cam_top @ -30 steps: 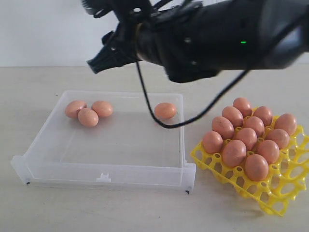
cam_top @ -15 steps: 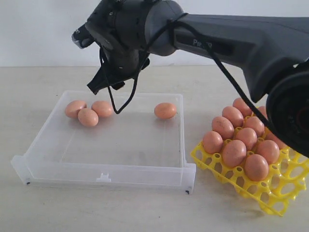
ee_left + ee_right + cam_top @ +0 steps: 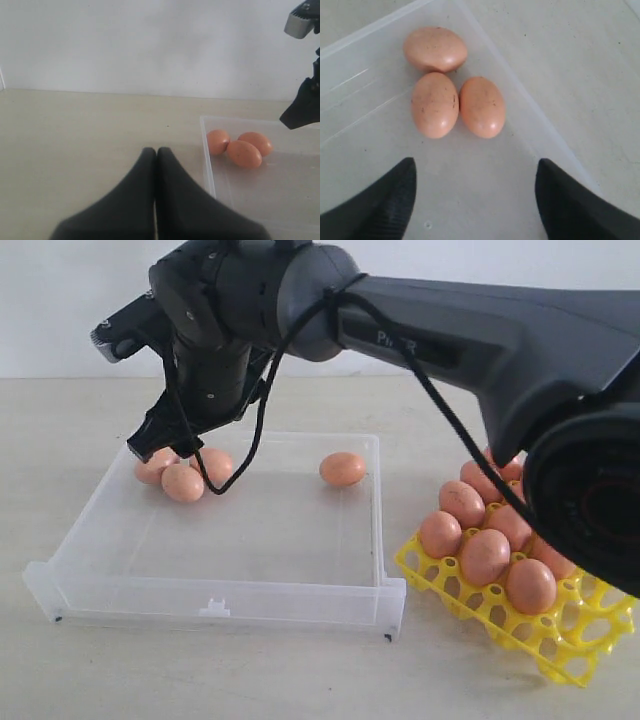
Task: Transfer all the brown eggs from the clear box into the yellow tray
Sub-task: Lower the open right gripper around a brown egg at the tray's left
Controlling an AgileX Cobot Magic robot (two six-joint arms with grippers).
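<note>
Your right tool (image 3: 160,445) hangs over the far left corner of the box (image 3: 215,610), with its arm (image 3: 480,330) reaching across from the right side of the exterior view. The tool is open. In the right wrist view its two fingers (image 3: 380,210) stand wide apart with only the box floor between them, and they grip nothing.

Three eggs (image 3: 183,483) lie bunched in that corner, each touching its neighbours and close to the box wall. The wrist view shows them ahead of the fingertips and apart from them. A lone egg (image 3: 342,469) rests against the far wall near the right corner, well apart from the three. A black cable (image 3: 262,410) loops down from the arm in front of the bunch.

The tray (image 3: 560,640) sits on the desk (image 3: 60,410) just beside the box's right wall. Eggs fill cups you can see behind its empty near rows. The arm hides the far part of the tray, so you cannot count them all.

Your left tool (image 3: 156,152) is closed and empty, with its fingers pressed together. It hangs over bare desk just outside the box's left wall. From its camera you see the same three eggs beyond that wall, with the right tool's dark tip above them.
</note>
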